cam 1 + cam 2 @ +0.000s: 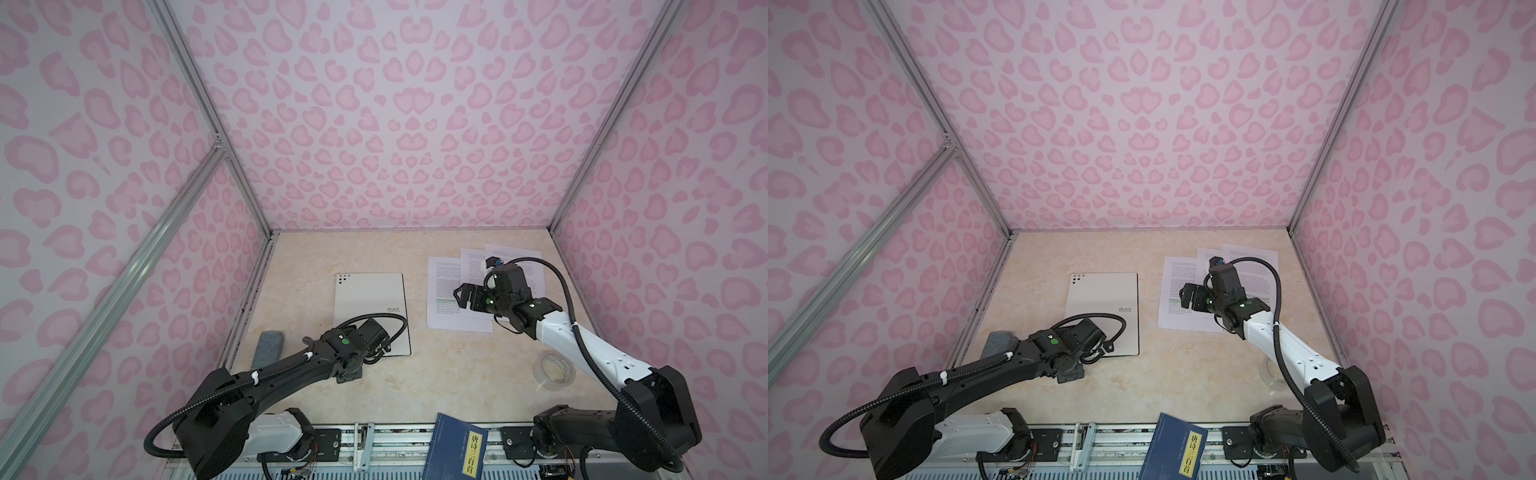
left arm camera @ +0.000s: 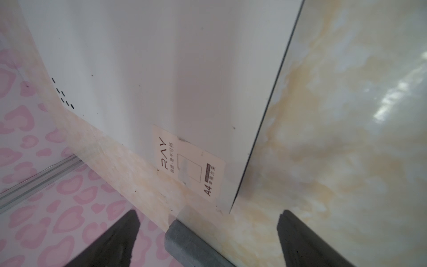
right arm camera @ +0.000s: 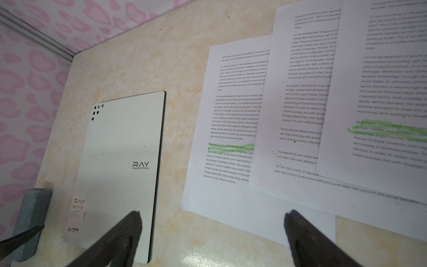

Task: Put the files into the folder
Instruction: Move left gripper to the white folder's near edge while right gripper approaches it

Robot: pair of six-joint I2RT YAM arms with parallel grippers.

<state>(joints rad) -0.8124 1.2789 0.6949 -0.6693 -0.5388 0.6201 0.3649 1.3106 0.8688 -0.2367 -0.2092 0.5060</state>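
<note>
At the near edge of the tabletop (image 1: 436, 374) a blue book (image 1: 455, 446) juts over the edge, its lower end cut off by the frame in both top views. A little farther on, to the right, lies a clear tape roll (image 1: 553, 371); in a top view my right arm (image 1: 1291, 357) covers most of it. On the near left a grey block (image 1: 268, 348) lies flat, its near end tucked behind my left arm (image 1: 282, 370).

That arm stretches low and almost straight from its base, with the wrist over the near edge of the folder (image 1: 370, 299). So that edge and my left fingers (image 2: 115, 240) are largely hidden from above. The left wrist view shows them spread wide and empty, with the folder's labelled corner and one end of the grey block in the gap beyond. They seem clear of both, though the angle makes that hard to judge. The folder lies closed and flat, cover up, left of centre.

My right arm climbs from its base with the forearm angled forward. Its wrist is bent so that my right fingers (image 3: 307, 238) point leftward above the files (image 1: 442, 291). They too stand wide apart, gripping nothing. The files, three overlapping sheets, lie flat on the far right of the tabletop, apart from the folder. My wrist hides their middle from above, and the farthest sheet's print is blurred in the right wrist view.
</note>
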